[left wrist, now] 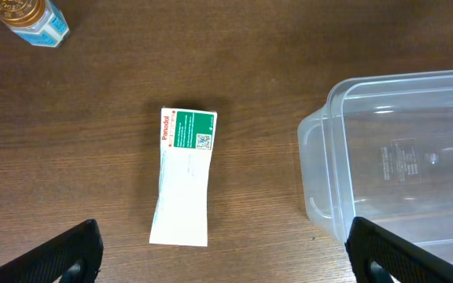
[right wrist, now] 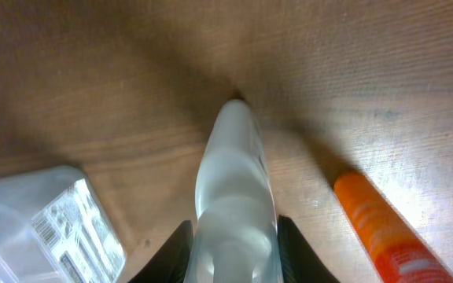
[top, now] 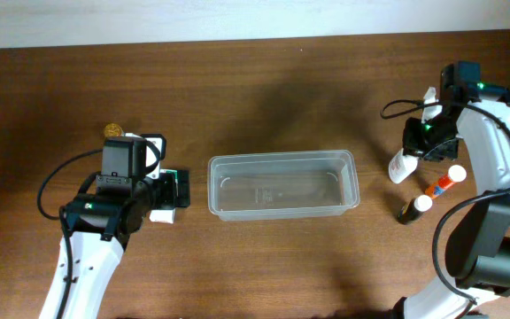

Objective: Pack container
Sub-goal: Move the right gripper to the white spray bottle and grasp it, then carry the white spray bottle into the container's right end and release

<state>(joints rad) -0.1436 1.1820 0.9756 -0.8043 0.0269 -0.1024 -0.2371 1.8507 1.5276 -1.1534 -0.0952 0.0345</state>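
Observation:
The clear plastic container [top: 282, 184] sits empty at the table's middle; its left end shows in the left wrist view [left wrist: 384, 157] and a corner in the right wrist view [right wrist: 46, 220]. My right gripper [top: 425, 140] is shut on a white tube [right wrist: 234, 189], whose end pokes out below it [top: 400, 166]. My left gripper [top: 168, 189] is open above a white and green medicine box [left wrist: 183, 177], fingers at either side of the view. An orange tube [top: 441, 183] and a dark bottle with a white cap [top: 414, 208] lie by the right arm.
A small bottle with a gold cap [left wrist: 30, 20] stands behind the left arm [top: 113, 130]. The orange tube also shows in the right wrist view [right wrist: 384, 228]. The table's far edge meets a white wall at the top.

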